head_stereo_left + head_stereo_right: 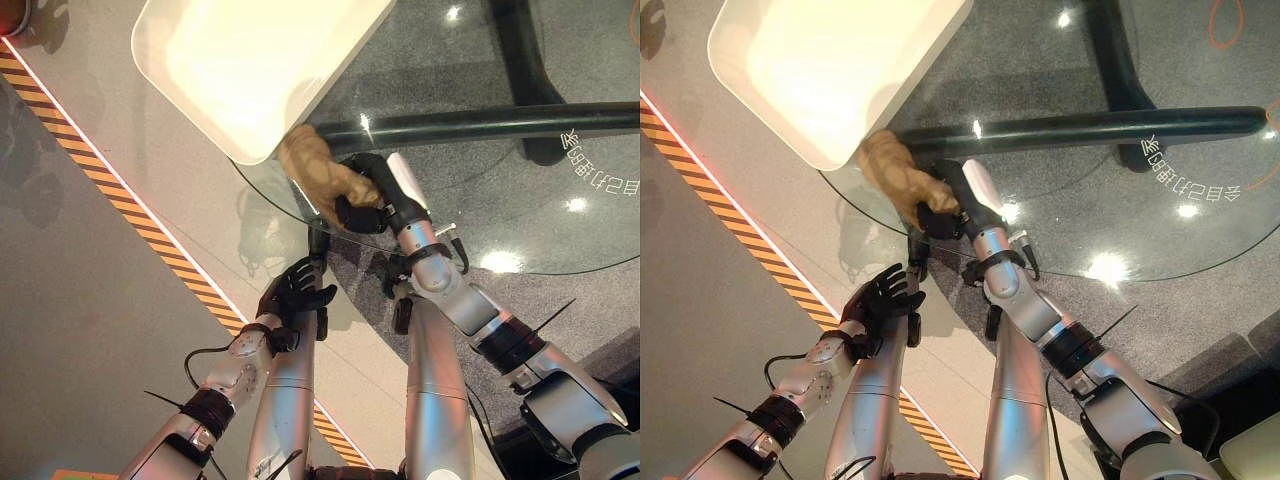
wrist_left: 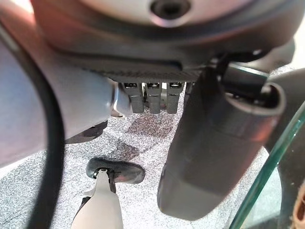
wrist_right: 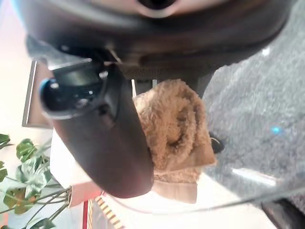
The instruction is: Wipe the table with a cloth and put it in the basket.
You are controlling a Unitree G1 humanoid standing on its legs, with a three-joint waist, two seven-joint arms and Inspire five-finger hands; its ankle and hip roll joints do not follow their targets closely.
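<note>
A tan fluffy cloth [image 1: 312, 165] is bunched in my right hand [image 1: 365, 200], whose fingers and thumb curl round it. The bundle is held up above the near left rim of the round glass table [image 1: 520, 215], right beside the corner of a white basket [image 1: 225, 140]. In the right wrist view the cloth [image 3: 174, 124] shows rolled up past the thumb [image 3: 102, 138]. My left hand [image 1: 290, 292] hangs below and in front of the table's edge, fingers spread and relaxed, holding nothing.
The table's black base bar [image 1: 480, 122] shows through the glass, over grey carpet. A yellow-and-black striped tape line [image 1: 120, 190] runs across the floor to the left. A potted plant [image 3: 24, 167] appears in the right wrist view.
</note>
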